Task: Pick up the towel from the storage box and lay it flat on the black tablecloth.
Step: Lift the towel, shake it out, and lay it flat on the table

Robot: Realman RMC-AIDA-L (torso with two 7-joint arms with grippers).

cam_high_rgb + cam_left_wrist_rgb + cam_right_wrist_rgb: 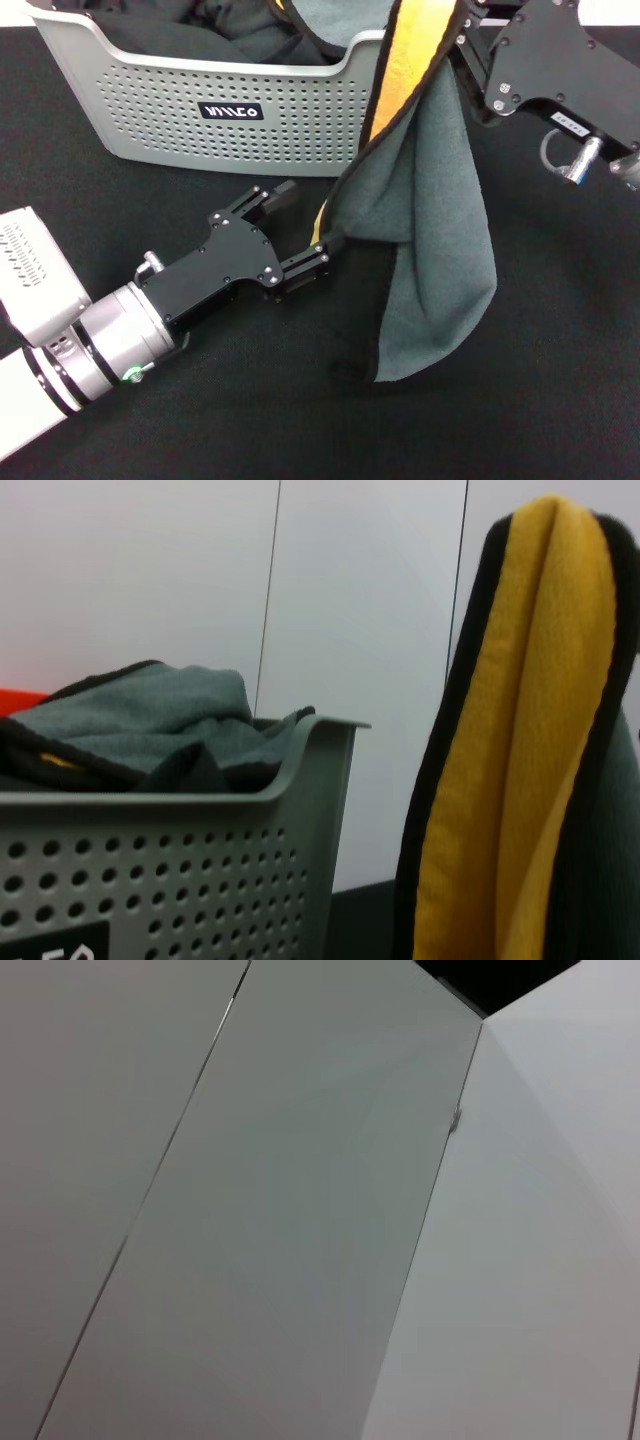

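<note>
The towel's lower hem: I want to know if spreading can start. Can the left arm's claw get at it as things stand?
Probably yes. The left claw is low over the black tablecloth, open, one finger at the hem of the hanging towel, nothing between them. The right claw holds the towel's top.

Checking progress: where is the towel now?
Head view: the towel hangs right of the storage box, held up by the right end effector, left end effector at its lower edge.
</note>
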